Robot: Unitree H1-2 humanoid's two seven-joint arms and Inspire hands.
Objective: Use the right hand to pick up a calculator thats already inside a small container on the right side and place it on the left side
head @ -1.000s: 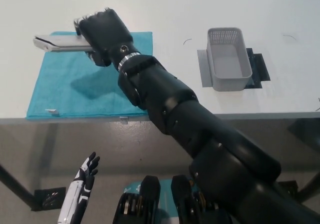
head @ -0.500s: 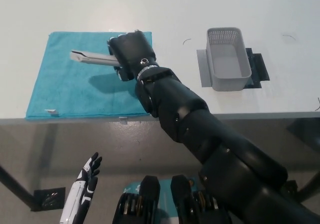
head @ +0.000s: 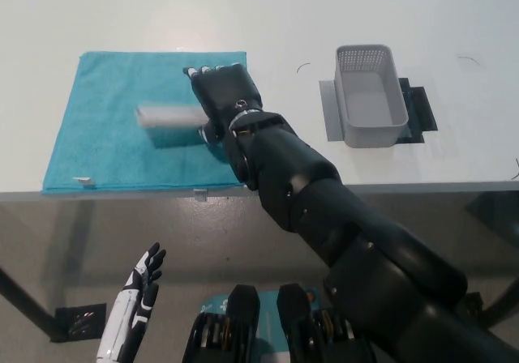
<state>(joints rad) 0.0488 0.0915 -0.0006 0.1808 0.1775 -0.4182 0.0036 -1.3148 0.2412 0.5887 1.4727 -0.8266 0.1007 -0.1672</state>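
- Grey, slim calculator [head: 172, 117] lying flat, mid teal towel [head: 97, 136], left of table [head: 268, 14].
- Black right hand [head: 225, 96] at its right end, grip impossible to tell.
- White left hand [head: 138, 294] low at near left, fingers spread, empty.
- Grey container [head: 371, 96] well right.

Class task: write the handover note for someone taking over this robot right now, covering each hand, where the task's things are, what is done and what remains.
Right hand: over the blue cloth on the left side, at the calculator; whether it still grips is unclear.
Left hand: open, resting low at the robot's lower left, below the table edge.
Container: on the right side, nothing visible in it.
Done: calculator taken out and brought onto the cloth.
Left: confirm release, withdraw the right hand.
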